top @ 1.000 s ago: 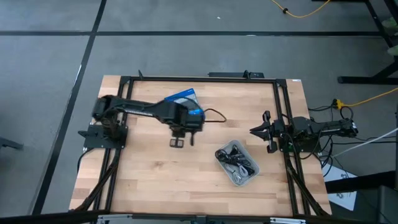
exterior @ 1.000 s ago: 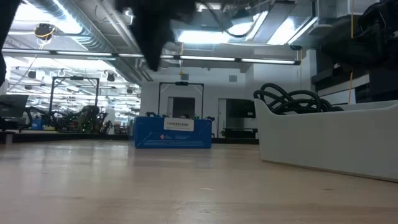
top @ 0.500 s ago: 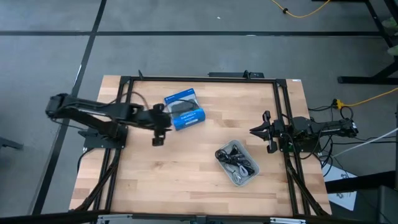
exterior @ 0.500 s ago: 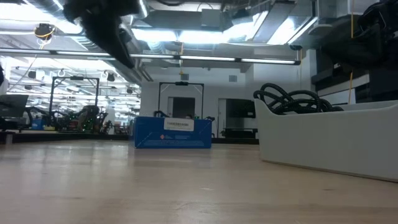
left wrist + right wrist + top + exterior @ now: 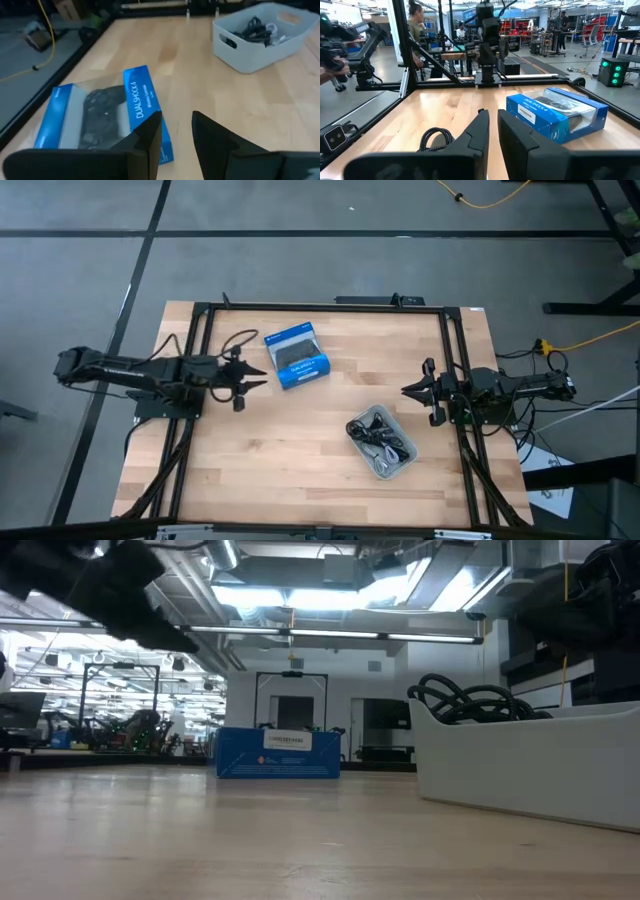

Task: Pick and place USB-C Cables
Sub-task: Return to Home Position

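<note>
Your left gripper [image 5: 176, 116] hangs near the table's left edge, just short of the blue box [image 5: 297, 356], fingers parted a little and empty. Right gripper [image 5: 493, 112] sits at the right edge, fingers almost together, nothing held. The USB-C cables [image 5: 380, 442] lie heaped inside the pale grey tray [image 5: 402, 468].

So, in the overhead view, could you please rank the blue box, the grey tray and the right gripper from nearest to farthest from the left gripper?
1. The blue box: just left of the table's centre, close beside the left gripper.
2. The grey tray: right of centre, nearer the front edge.
3. The right gripper: by the table's right edge.
</note>
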Available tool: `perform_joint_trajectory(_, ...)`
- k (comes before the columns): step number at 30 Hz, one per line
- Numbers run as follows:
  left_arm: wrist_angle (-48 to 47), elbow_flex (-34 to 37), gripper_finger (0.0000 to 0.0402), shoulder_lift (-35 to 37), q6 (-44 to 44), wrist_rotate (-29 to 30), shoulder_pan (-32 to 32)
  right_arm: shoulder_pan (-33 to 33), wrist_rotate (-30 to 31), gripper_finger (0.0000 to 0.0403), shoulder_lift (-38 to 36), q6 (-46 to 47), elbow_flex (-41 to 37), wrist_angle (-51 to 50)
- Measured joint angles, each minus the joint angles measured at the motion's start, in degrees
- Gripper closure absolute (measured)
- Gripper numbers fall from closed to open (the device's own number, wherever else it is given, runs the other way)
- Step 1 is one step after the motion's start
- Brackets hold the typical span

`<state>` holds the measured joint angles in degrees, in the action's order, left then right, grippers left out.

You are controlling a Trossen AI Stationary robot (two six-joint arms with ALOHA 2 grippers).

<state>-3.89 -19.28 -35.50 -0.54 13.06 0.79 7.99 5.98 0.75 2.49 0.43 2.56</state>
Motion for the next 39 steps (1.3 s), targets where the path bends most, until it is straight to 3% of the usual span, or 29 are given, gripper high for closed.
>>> perform_joint_trajectory(12, 1.0, 11.5, 0.0302, 23.5, -3.1, -6.9, -1.1, 0.0, 0.0, 0.0358, 0.0, -0.1, 0.0, 0.0)
perform_joint_trajectory(19, 0.8, 15.6, 0.0302, 32.5, -2.5, -10.0, -1.1, 0.0, 0.0, 0.0358, 0.0, -1.5, 0.0, 0.0)
perform_joint_trajectory(39, 4.8, 18.8, 0.0302, 35.1, -1.4, -11.1, -1.1, 0.0, -0.1, 0.0358, 0.1, 0.1, 0.0, -0.1)
